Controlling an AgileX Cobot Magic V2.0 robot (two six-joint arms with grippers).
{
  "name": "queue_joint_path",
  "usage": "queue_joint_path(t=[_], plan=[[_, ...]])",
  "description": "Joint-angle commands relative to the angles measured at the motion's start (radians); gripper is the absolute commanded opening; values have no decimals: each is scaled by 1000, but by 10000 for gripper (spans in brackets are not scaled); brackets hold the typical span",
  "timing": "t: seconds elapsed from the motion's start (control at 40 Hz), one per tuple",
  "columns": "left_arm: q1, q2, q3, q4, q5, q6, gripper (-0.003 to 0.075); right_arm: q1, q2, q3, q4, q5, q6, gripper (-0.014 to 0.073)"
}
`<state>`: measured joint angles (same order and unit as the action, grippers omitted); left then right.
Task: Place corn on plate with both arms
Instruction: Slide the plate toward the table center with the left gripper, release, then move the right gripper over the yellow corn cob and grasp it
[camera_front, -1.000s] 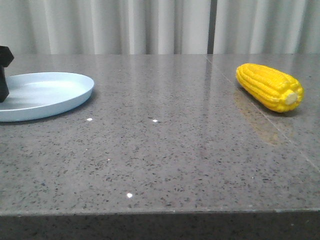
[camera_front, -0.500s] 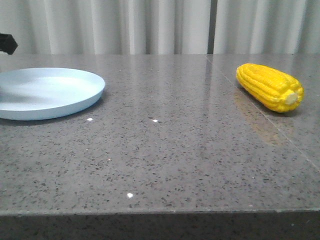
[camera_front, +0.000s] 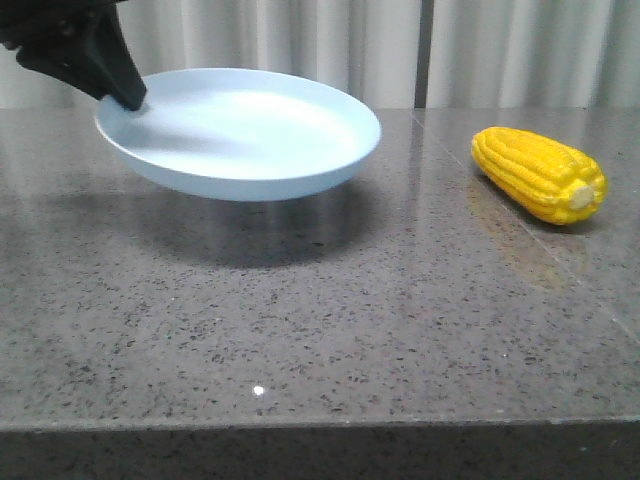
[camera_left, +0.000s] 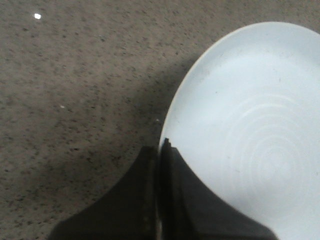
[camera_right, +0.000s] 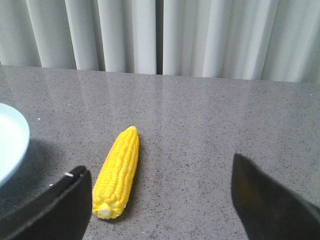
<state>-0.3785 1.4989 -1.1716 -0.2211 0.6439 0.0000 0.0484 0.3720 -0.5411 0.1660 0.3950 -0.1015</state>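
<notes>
Left gripper (camera_front: 125, 92) clamped on the plate (camera_front: 250, 130) rim at the plate's 9 o'clock edge, 1 finger above and 1 below the rim as the left wrist view shows (camera_left: 160, 200). Plate is off the worktop (camera_front: 320, 330), held roughly level with its far side tipped slightly up; the shadow beneath it confirms clearance. An edge pinch like this suits a shallow dish with no other hold, and keeping it level leaves the bowl ready to receive. Corn (camera_front: 540, 173) lies on the worktop at 3 o'clock from the plate, well apart, stub end toward the camera and angled toward 4 o'clock. Right gripper (camera_right: 160, 200) hangs above and in front of the corn with its 2 fingers spread wide, nothing between them; not seen in the front view. From its wrist view the corn (camera_right: 117, 172) sits just beside the one finger, off the centre line, so the gripper likely needs to shift across to straddle the cob. Judgement: plate is being brought toward the middle so the right arm has a short carry; corn pick not yet begun.
</notes>
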Motion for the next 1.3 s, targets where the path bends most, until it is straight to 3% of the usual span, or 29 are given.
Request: queue_joint_path(t=[0.0, 0.23, 0.35, 0.47, 0.53, 0.65, 0.78, 0.88, 1.0, 1.18, 1.27], plan=[[-22, 2, -35, -25, -56, -6, -20, -8, 15, -35, 5, -77, -2, 592], [-22, 82, -35, -27, -52, 0, 5, -8, 15, -35, 5, -77, -2, 592], [-22, 92, -35, -21, -26, 0, 181, -8, 15, -35, 5, -77, -2, 592], [3, 52, -38, 7, -31, 0, 420, -8, 15, -35, 5, -77, -2, 592], [17, 19, -38, 19, -43, -11, 457, -8, 15, -35, 5, -77, -2, 592], [56, -72, -38, 91, -44, -52, 382, -8, 15, -35, 5, -77, -2, 592], [80, -154, -36, 271, 16, -165, 173, -8, 15, -35, 5, -77, -2, 592], [82, -206, -27, 443, 99, -270, 70, -8, 15, -35, 5, -77, -2, 592], [82, -281, 27, 566, 120, -346, 42, -8, 15, -35, 5, -77, -2, 592], [82, -422, 157, 565, 67, -348, -22, -8, 15, -35, 5, -77, -2, 592], [82, -529, 270, 554, -16, -348, -20, -8, 15, -35, 5, -77, -2, 592]])
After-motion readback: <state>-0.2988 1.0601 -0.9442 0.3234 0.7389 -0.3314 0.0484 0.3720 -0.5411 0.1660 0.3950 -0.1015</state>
